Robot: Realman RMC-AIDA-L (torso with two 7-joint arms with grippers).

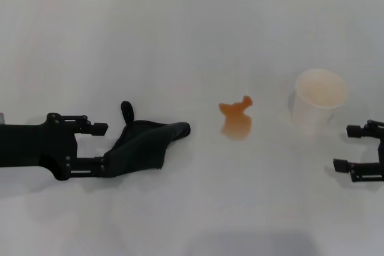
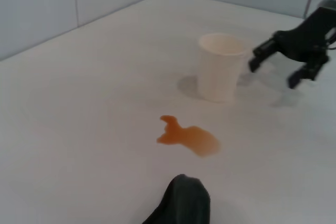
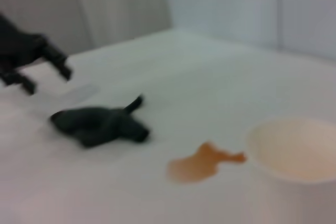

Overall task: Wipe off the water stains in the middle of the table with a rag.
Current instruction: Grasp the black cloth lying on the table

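Left gripper [image 1: 99, 146], jaws spread, reaches the rag [image 1: 144, 145] left of the orange stain [image 1: 236, 119]; right gripper [image 1: 356, 148] moves, open.

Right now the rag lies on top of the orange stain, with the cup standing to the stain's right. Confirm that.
Not quite. The rag lies apart from the orange stain, to its left on bare table, by the left gripper; the head view shows the gap. The cup does stand to the stain's right.
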